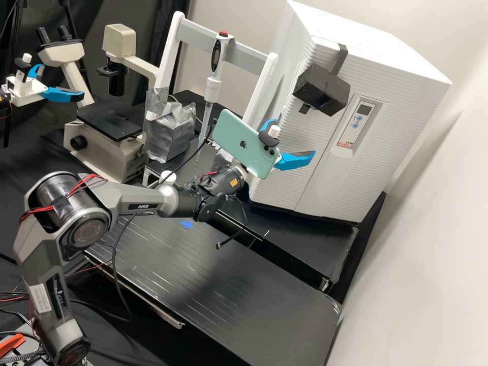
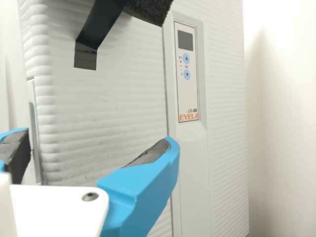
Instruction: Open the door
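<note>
The gripper (image 1: 294, 138) is at the front of the white ribbed cabinet, its blue fingers spread wide with nothing held between them. Beyond them stands the cabinet door (image 1: 281, 185), which looks closed. In the wrist view the open gripper (image 2: 97, 138) faces the door (image 2: 108, 98), whose ribbed surface shows between the dark-padded fingers. A narrow upright recess (image 2: 33, 123) runs along the door's side edge, close to one finger. Whether a finger touches the cabinet cannot be told. A control panel (image 2: 186, 74) sits beside the door.
A black foam block (image 1: 322, 89) is taped high on the cabinet. A green phone (image 1: 243, 140) is mounted at the gripper. Nearby are an upright pipette (image 1: 212, 89), a silver-taped block (image 1: 170, 132) and a microscope (image 1: 109, 122). Another blue-fingered gripper is at the far left.
</note>
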